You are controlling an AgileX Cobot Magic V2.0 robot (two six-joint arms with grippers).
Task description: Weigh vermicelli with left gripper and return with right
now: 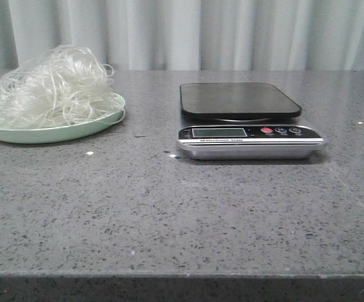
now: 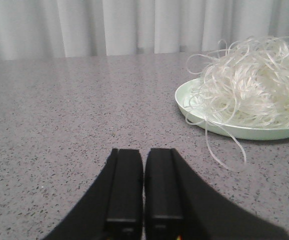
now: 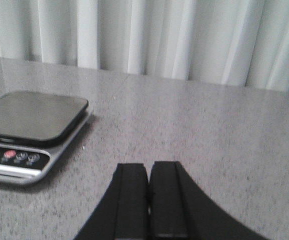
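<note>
vermicelli (image 1: 50,85): thin, glossy, see-through strands
plate (image 1: 56,133): smooth pale green, slight sheen
scale (image 1: 250,139): shiny silvery body, smooth black platform
worktop (image 1: 169,214): speckled grey stone look, smooth

Vermicelli (image 1: 50,85) on plate (image 1: 56,133) — scale (image 1: 248,123) right.

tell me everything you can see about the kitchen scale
The scale is a flat digital kitchen scale with a dark, rounded-square weighing platform that looks like smooth glass or plastic, over a shiny silver base. Its front strip carries a small display with no readable digits, a red button and two dark buttons beside it. It sits level on the grey speckled table, right of the pale green plate and apart from it. Nothing rests on the platform, and no gripper touches it.
</note>
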